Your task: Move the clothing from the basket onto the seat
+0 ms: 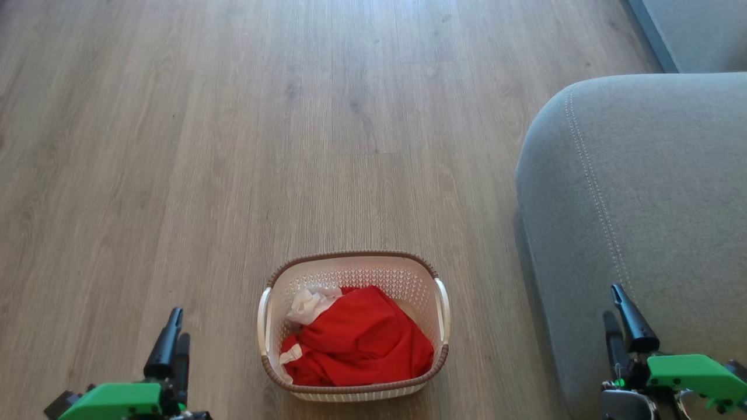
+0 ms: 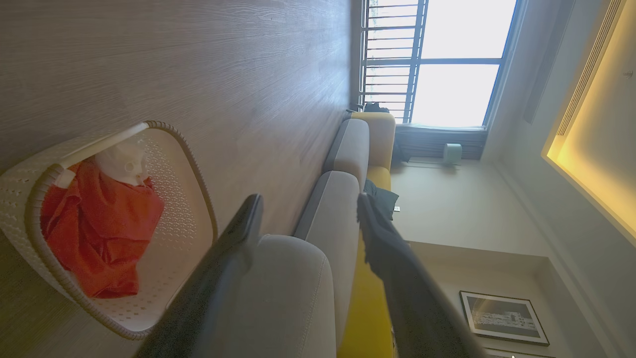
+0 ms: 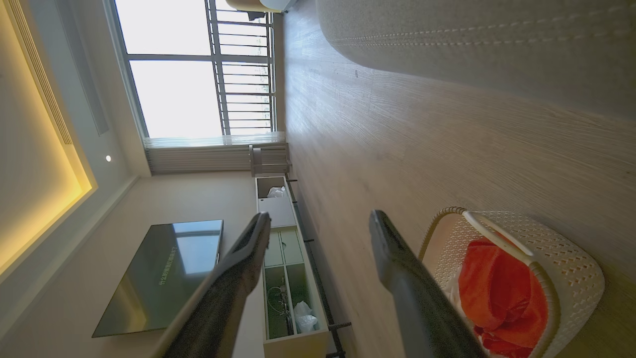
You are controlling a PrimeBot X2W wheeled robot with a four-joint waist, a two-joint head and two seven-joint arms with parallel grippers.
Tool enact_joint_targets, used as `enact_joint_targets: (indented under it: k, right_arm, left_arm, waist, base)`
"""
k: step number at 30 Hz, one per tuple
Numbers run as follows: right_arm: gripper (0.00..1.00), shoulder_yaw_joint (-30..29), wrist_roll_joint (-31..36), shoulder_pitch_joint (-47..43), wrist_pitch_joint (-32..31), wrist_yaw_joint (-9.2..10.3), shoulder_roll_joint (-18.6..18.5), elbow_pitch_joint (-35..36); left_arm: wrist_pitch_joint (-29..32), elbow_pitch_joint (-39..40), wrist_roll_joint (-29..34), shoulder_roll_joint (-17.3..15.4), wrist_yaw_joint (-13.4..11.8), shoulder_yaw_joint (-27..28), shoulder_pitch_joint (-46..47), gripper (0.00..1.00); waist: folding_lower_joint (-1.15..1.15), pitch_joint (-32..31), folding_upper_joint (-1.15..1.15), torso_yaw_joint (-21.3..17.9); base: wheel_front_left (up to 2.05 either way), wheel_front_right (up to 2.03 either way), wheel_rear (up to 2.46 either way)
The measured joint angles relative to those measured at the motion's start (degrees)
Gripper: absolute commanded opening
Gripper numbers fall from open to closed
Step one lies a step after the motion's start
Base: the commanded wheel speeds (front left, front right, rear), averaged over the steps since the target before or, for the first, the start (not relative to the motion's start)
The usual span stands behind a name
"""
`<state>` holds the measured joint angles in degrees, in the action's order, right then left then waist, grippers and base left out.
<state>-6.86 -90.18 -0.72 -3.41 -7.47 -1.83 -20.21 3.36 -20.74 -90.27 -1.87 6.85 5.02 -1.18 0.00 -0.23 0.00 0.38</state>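
Right wrist view: basket (image 3: 571, 273), television (image 3: 164, 276), cabinet (image 3: 278, 211).

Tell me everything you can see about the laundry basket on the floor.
The basket is a small rectangular cream-white tub, plastic by its look, with perforated walls, a brown woven-look rim and a pale handle on each side. It stands upright on the wooden floor, beside the grey seat and apart from it. Red clothing with a white piece lies heaped inside. Nothing else touches it.
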Motion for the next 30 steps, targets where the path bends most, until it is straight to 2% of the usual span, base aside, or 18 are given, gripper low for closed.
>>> enact_joint_targets:
  k: [9,14,30]
  right_arm:
    - [1.00,-1.9,4.6,0.1,1.0,0.01,0.0,1.2]
    - [1.00,-2.1,8.4,0.5,2.0,0.01,0.0,4.1]
    - [1.00,1.7,25.5,2.1,4.4,0.01,0.0,12.5]
  left_arm:
    - [-1.3,0.3,3.2,0.0,0.0,2.9,0.4,1.00]
    - [-2.3,1.1,4.6,0.0,0.0,3.8,1.5,1.00]
    - [-4.8,6.1,12.8,0.0,0.0,6.0,2.1,1.00]
  waist:
    - [0.00,-0.3,0.00,0.3]
    - [0.00,-0.3,0.00,0.7]
    - [0.00,-0.5,0.00,1.8]
  base:
    - [0.00,0.00,0.00]
    - [0.00,0.00,0.00]
    - [0.00,0.00,0.00]
